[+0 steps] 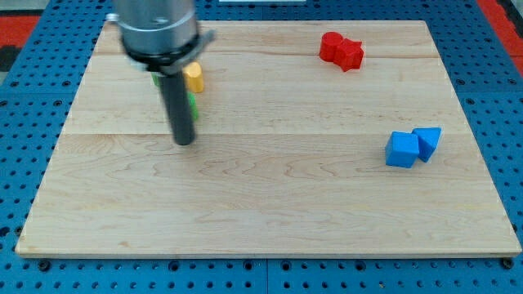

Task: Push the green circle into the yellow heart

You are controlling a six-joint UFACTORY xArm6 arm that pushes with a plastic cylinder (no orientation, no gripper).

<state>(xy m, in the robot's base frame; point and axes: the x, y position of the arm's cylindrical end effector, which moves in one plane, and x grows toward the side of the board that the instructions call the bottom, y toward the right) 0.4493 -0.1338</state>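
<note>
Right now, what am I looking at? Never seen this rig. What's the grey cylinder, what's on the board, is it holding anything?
The grey cylinder is the end of a robot arm; it has no gripper, only a straight dark rod. Its lower end, my tip, slides on the wooden board and pushes blocks, so nothing is held.

There is one camera, looking down at the board at a slant; its mounting is not on record.

On the board: a yellow block, the heart in the task, at the view's top left, partly hidden by the rod. A green block peeks out beside the rod just below the yellow one; its shape is mostly hidden. The tip sits just below both. Two red blocks touch at the top right, and two blue blocks touch at the right.
</note>
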